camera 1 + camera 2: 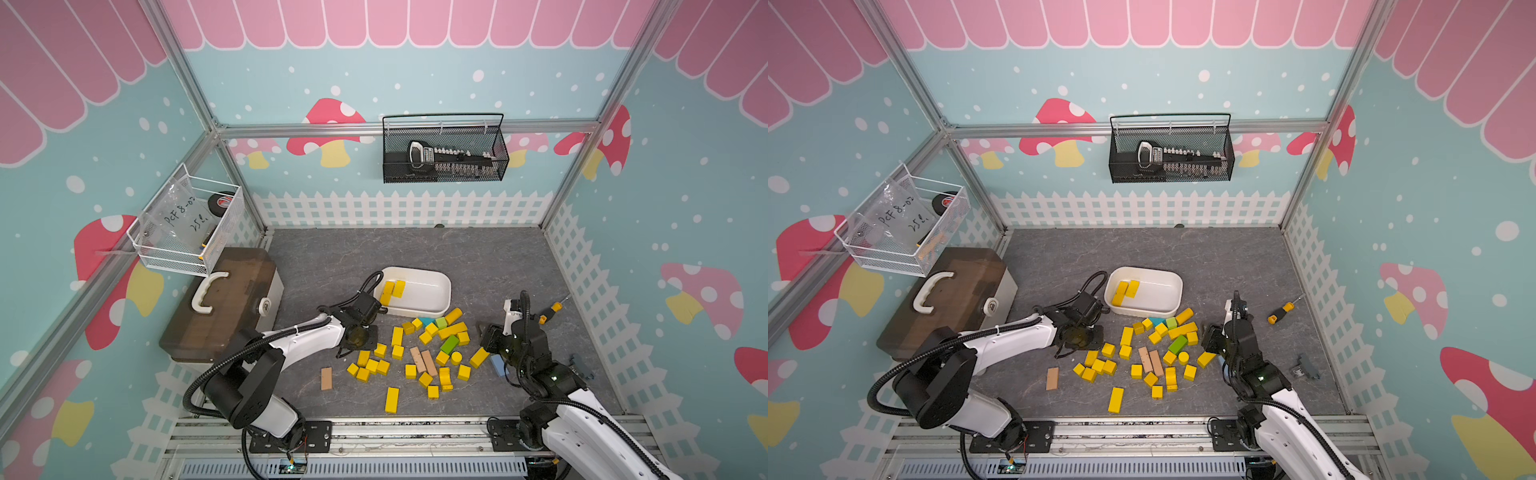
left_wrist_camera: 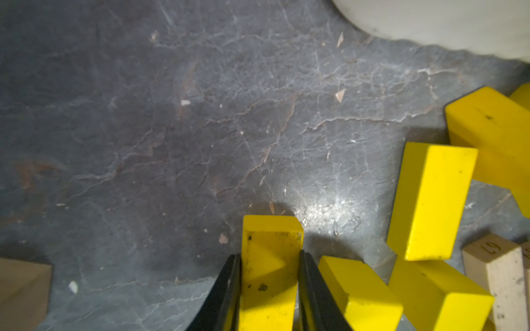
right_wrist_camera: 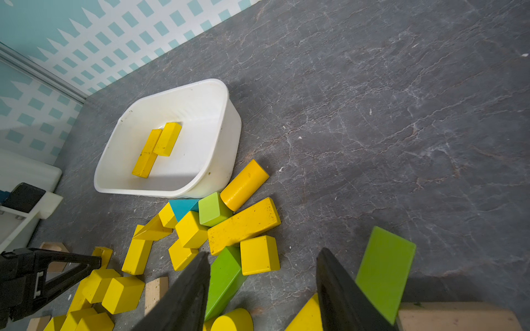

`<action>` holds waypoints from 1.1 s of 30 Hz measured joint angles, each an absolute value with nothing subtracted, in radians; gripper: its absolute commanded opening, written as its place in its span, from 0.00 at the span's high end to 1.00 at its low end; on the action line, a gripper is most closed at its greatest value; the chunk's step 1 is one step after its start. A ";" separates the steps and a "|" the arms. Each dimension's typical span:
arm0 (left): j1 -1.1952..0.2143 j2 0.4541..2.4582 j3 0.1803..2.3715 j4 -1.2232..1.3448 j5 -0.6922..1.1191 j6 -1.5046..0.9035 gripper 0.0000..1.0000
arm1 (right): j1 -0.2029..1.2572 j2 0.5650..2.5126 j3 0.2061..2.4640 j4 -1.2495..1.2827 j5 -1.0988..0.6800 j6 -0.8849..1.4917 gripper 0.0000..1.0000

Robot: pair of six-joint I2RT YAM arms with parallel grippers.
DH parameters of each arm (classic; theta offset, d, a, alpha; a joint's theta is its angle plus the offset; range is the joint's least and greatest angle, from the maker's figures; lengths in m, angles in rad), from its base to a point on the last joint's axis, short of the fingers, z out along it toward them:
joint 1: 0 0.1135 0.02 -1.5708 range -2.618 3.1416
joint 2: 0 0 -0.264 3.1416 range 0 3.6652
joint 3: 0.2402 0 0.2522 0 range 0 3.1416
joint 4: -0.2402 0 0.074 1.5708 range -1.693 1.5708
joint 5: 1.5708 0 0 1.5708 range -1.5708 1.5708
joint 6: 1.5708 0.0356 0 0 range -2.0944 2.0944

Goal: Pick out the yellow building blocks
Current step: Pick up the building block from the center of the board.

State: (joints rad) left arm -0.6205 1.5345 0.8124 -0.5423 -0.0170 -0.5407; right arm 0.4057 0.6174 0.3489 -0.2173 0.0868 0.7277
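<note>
Robot lab cell dressed as a playroom: aluminium frame, mushroom-print walls, hanging wire basket, marbled grey tabletop.

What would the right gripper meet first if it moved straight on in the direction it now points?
Probably the yellow wooden cube, seen between the right gripper's open fingers; depth is unclear, so the grey tabletop might come first.
</note>
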 measured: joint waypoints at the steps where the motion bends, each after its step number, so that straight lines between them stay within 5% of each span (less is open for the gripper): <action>1: -0.619 1.534 0.812 -0.550 -0.019 -0.541 0.53 | 0.405 0.617 0.349 -0.217 0.087 0.728 0.41; 9: -0.625 1.530 0.806 -0.581 -0.031 -0.542 0.54 | 0.405 0.617 0.349 -0.218 0.085 0.728 0.41; 24: -0.630 1.528 0.796 -0.586 -0.038 -0.541 0.78 | 0.400 0.608 0.345 -0.218 0.084 0.731 0.40; 33: -0.630 1.457 1.084 -0.740 -0.057 -0.466 0.76 | 0.398 0.632 0.343 -0.216 0.068 0.730 0.40</action>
